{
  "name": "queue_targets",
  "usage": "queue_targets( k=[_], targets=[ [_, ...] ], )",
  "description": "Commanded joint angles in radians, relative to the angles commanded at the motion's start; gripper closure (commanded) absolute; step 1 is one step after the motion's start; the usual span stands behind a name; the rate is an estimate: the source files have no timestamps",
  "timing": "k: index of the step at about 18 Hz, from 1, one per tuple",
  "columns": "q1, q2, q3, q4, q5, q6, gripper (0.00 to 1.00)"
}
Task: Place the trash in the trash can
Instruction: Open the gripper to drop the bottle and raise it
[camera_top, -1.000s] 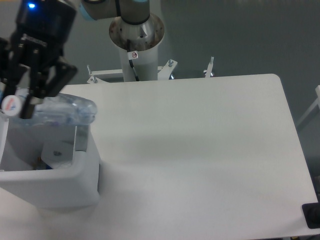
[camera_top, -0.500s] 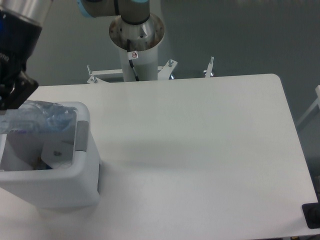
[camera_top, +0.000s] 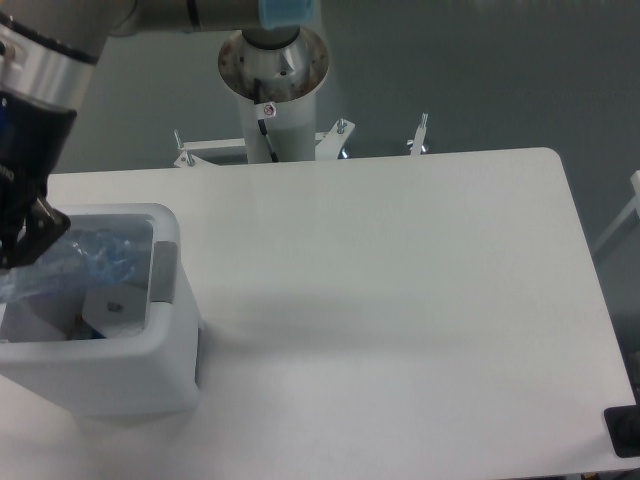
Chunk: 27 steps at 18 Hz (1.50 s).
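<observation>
I am lowering the crushed bottle into the trash can at the counter's left edge; my hand is clamped on it, release pending. Wrapper seemingly inside already.

trash can at table's left edge, bottle tilted inside it, my gripper above can's left side, arm base behind table

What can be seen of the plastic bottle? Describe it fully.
The plastic bottle is clear with a bluish tint, crumpled, lying tilted across the open top of the white trash can, its left end lower and running out of the picture. The dark gripper overlaps that end; its grip cannot be made out. No cap shows.
</observation>
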Motion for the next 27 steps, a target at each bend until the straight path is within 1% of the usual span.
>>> queue_targets(
  k=[5, 6, 7, 11, 12, 13, 14, 16, 17, 18, 19, 20, 23, 25, 27],
  targets=[
    [0.0, -0.006, -0.049, -0.002, -0.002, 0.001, 0.84],
    [0.0, -0.006, -0.058, -0.002, -0.002, 0.002, 0.83],
    [0.002, -0.006, -0.064, -0.002, 0.0, 0.003, 0.8],
    [0.006, -0.006, -0.092, -0.002, 0.0, 0.0, 0.77],
    [0.006, -0.008, -0.097, -0.002, 0.0, 0.0, 0.73],
    [0.008, -0.009, -0.101, -0.002, 0.0, 0.003, 0.59],
    [0.009, -0.012, -0.101, -0.002, 0.0, 0.005, 0.47],
    [0.011, -0.014, -0.107, -0.002, 0.0, 0.0, 0.47],
    [0.012, -0.011, -0.118, -0.002, 0.003, 0.005, 0.41],
    [0.012, -0.006, -0.129, -0.002, 0.003, 0.005, 0.31],
    [0.015, -0.006, -0.13, -0.002, 0.003, 0.006, 0.14],
    [0.017, -0.006, -0.13, -0.003, 0.006, 0.008, 0.01],
    [0.046, 0.001, -0.127, -0.002, 0.006, -0.005, 0.0],
    [0.086, 0.029, -0.129, -0.003, 0.006, -0.023, 0.0],
    [0.13, 0.049, -0.13, -0.003, 0.008, -0.083, 0.0]
  ],
)
